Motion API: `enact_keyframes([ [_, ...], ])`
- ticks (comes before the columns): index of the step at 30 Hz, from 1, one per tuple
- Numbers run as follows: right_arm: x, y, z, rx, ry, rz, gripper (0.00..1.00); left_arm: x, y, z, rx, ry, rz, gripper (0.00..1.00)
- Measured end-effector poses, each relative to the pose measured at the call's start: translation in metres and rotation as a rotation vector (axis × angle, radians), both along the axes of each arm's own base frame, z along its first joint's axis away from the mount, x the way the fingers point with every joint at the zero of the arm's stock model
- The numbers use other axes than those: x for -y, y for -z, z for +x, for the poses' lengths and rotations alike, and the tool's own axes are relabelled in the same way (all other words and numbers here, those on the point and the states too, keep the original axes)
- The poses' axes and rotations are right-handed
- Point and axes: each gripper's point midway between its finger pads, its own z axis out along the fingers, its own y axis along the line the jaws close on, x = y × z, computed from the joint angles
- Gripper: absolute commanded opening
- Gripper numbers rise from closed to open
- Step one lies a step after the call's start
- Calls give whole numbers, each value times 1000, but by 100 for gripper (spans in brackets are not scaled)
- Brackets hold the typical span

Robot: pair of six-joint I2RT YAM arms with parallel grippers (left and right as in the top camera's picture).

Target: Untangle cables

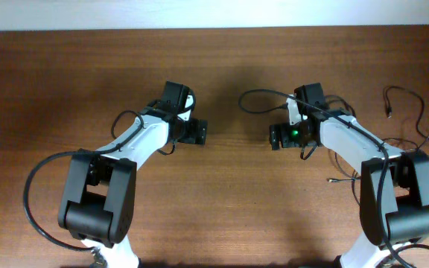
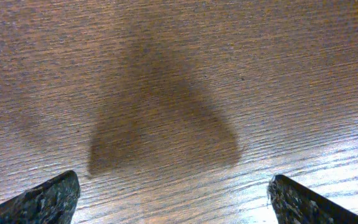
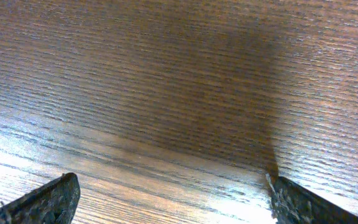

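Bare bench between left end effector and right end effector: straight lane, nothing in it. Both wrist views show only wood grain between the wide-spread fingers. Far strip along the back edge is open, and so is the near middle between the two arms.

In the way:
- thick black hose looping out from the left arm, near-left
- black loop arcing off the right wrist toward centre; can't tell if it's lifted or lying flat
- cables sprawled along the right edge, running under the right arm
- one plug-tipped strand just inside that arm
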Motion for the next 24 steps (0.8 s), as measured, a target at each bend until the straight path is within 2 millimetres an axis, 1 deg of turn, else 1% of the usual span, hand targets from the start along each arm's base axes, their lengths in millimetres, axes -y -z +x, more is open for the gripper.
enact_keyframes([
  [14, 0, 0, 0, 0, 0, 0, 98, 2, 0, 0, 1, 4, 3, 99],
  [15, 0, 0, 0, 0, -1, 0, 98, 6, -1, -2, 4, 15, 5, 99],
  [17, 0, 0, 0, 1, 0, 0, 98, 20, -11, -5, 28, 50, 4, 99],
  [18, 0, 0, 0, 1, 0, 0, 98, 40, -37, -8, 89, 98, -17, 99],
  [19, 0, 0, 0, 2, 0, 0, 98, 50, -53, -10, 127, 119, -31, 99],
  [20, 0, 0, 0, 2, 0, 0, 98, 61, -84, -13, 196, 146, -60, 99],
  [22, 0, 0, 0, 2, -1, 0, 98, 66, -122, -15, 284, 158, -95, 99],
  [23, 0, 0, 1, 2, 0, 0, 98, 65, -146, -17, 340, 157, -116, 99],
  [24, 0, 0, 1, 2, -1, 0, 98, 64, -174, -21, 406, 156, -141, 99],
])
